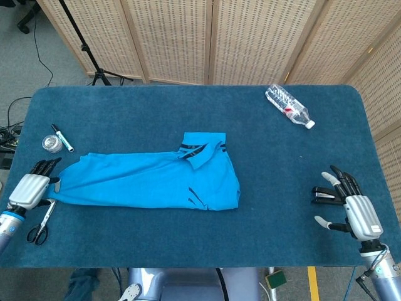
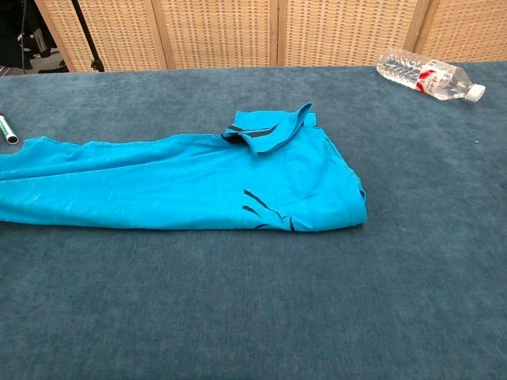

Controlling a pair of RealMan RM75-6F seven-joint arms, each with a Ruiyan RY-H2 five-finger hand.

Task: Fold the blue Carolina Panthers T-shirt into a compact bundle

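One broad table covered in dark blue carpet-like cloth fills both views, with wicker screens standing behind it. On it the blue T-shirt lies folded into a long strip running left to right, left of the table's middle, its collar turned up near the right end and black markings showing on the lower right part; in the chest view the strip's left end runs out of the picture.

The left hand sits at the table's left edge, its dark fingers pointing up toward the far side and touching the strip's left end; whether it actually grips the cloth I cannot tell. The right hand hovers or rests near the right edge, well apart from the shirt, fingers spread and holding nothing.

A plastic water bottle lies on its side at the far right. Scissors lie just beside the left hand, toward the near edge. A marker and a small round tin sit near the far left.
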